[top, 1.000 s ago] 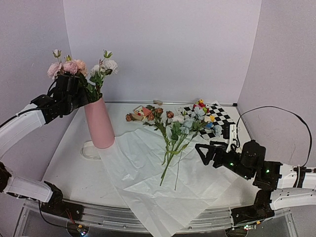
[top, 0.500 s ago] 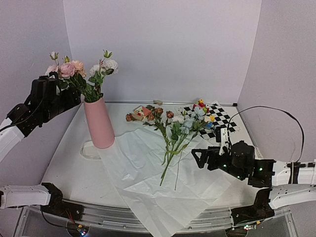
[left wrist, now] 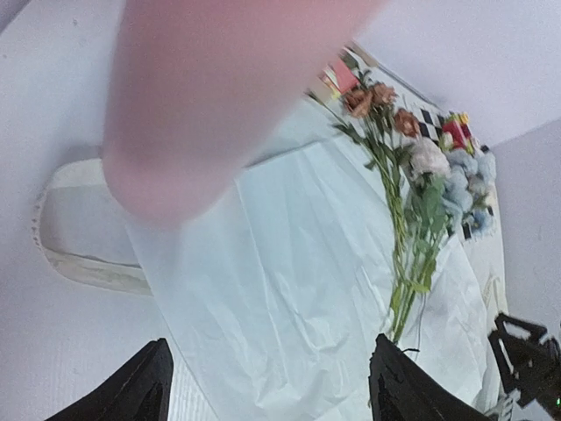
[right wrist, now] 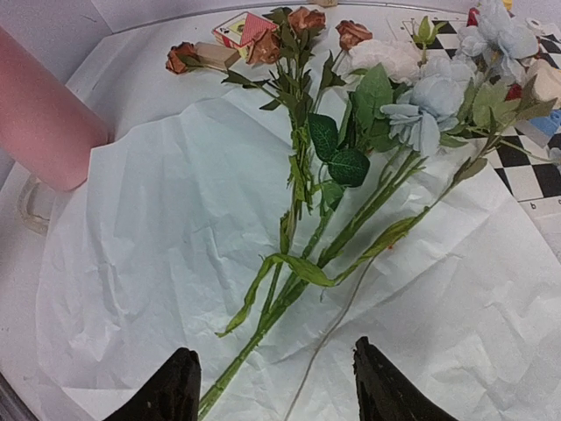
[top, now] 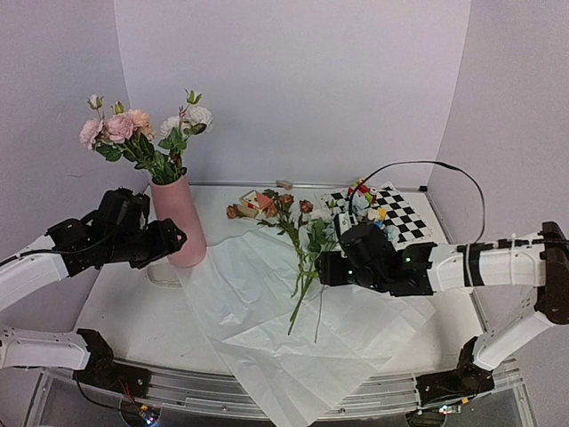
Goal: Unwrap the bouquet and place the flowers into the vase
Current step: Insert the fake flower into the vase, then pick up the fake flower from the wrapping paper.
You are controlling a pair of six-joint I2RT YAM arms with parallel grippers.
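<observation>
flowers (right wrist: 337,158) on paper (right wrist: 140,263), just ahead of right end effector (right wrist: 276,386)

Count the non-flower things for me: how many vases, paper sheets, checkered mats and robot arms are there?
Vase: 1
Paper sheet: 1
Checkered mat: 1
Robot arms: 2, the left arm and the right arm
Total: 5

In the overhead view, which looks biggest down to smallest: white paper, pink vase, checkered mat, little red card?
1. white paper
2. pink vase and checkered mat look alike; the mat is partly covered, so unranked
3. red card
</observation>
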